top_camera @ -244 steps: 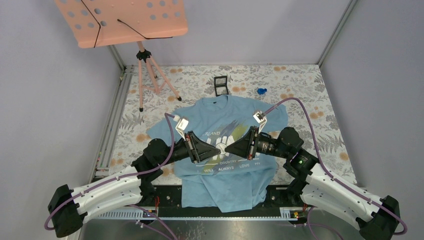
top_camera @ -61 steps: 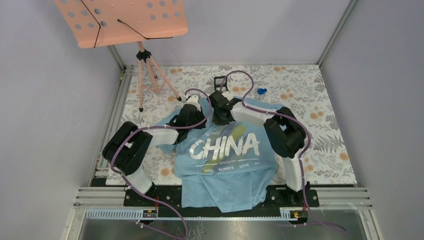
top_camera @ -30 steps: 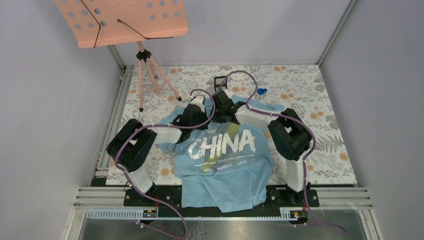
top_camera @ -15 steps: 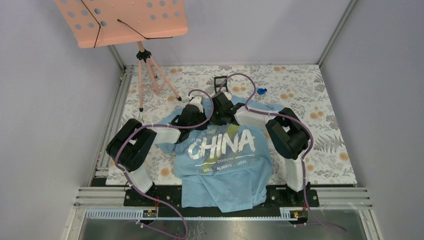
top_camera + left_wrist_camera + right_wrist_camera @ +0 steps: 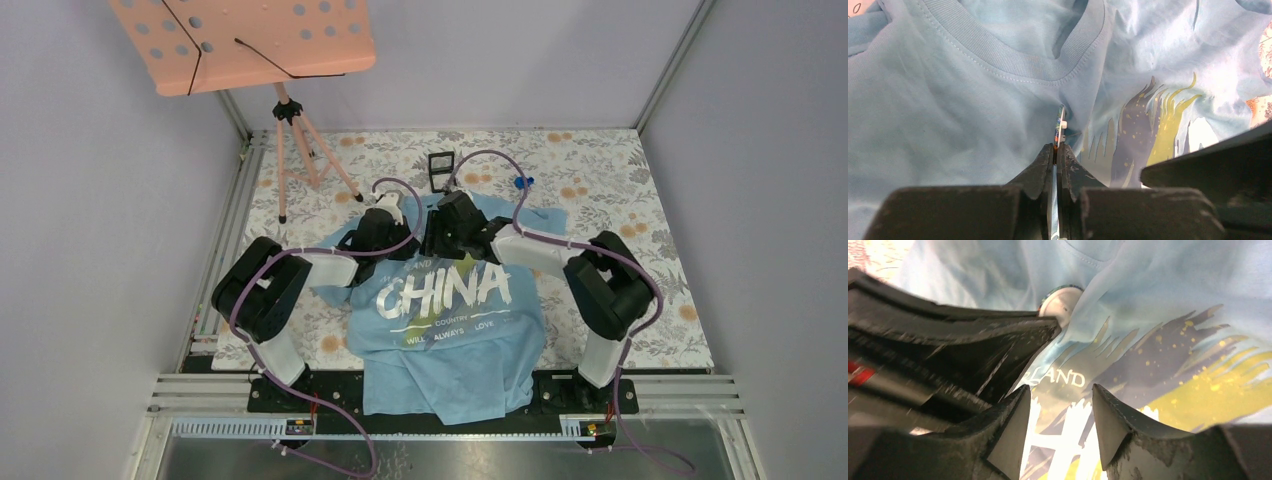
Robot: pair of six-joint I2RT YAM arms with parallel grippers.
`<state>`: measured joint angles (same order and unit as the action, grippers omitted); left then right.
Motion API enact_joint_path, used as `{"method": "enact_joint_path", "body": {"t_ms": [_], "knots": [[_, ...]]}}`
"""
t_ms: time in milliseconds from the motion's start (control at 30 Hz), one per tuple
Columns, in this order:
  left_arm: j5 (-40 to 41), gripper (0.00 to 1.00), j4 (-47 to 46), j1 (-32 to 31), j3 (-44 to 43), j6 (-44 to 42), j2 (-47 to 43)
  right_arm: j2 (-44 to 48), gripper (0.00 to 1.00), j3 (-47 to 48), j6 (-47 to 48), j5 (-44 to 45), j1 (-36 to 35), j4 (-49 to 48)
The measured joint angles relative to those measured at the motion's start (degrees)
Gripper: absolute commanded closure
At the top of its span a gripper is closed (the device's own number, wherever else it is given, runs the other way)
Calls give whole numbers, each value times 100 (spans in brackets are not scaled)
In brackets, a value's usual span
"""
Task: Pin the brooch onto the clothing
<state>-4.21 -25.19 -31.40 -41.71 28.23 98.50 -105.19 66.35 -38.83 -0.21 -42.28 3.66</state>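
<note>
The clothing [image 5: 450,340], a light blue T-shirt with white "CHINA" lettering, lies flat on the table, collar away from the arm bases. My left gripper [image 5: 1055,150] is shut on the brooch [image 5: 1061,122], which shows edge-on just below the collar [image 5: 1013,57], against the cloth. In the right wrist view the brooch [image 5: 1062,301] is a small round pale disc at the tip of the left fingers [image 5: 1013,335]. My right gripper [image 5: 1060,395] stands open over the chest print, a little back from the brooch, holding nothing. From above, both grippers [image 5: 400,245] [image 5: 432,245] meet near the collar and hide the brooch.
A pink music stand [image 5: 245,40] on a tripod [image 5: 300,150] stands at the back left. A small black frame [image 5: 441,165] and a small blue trinket [image 5: 521,182] lie on the floral cloth [image 5: 640,200] beyond the shirt. Metal rails run along the table's left and near edges.
My right gripper has moved down to the collar and then opened, its elbow swinging out to the right. The left gripper has moved down to the collar and shut.
</note>
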Motion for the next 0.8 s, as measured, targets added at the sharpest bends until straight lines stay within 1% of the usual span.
{"method": "enact_joint_path", "body": {"t_ms": [100, 233, 500, 800], "knots": [[-63, 100, -24, 37, 0, 26, 0, 437, 41, -286, 42, -13, 0, -179], [-208, 100, -105, 70, 22, 35, 0, 739, 41, -614, 68, 46, 2, -385], [-662, 100, -562, 105, 212, 33, -24, 807, 40, -960, 83, 247, 61, -435], [-1215, 100, -977, 116, 212, 52, -184, 807, 46, -1174, 96, 544, 76, -575]]}}
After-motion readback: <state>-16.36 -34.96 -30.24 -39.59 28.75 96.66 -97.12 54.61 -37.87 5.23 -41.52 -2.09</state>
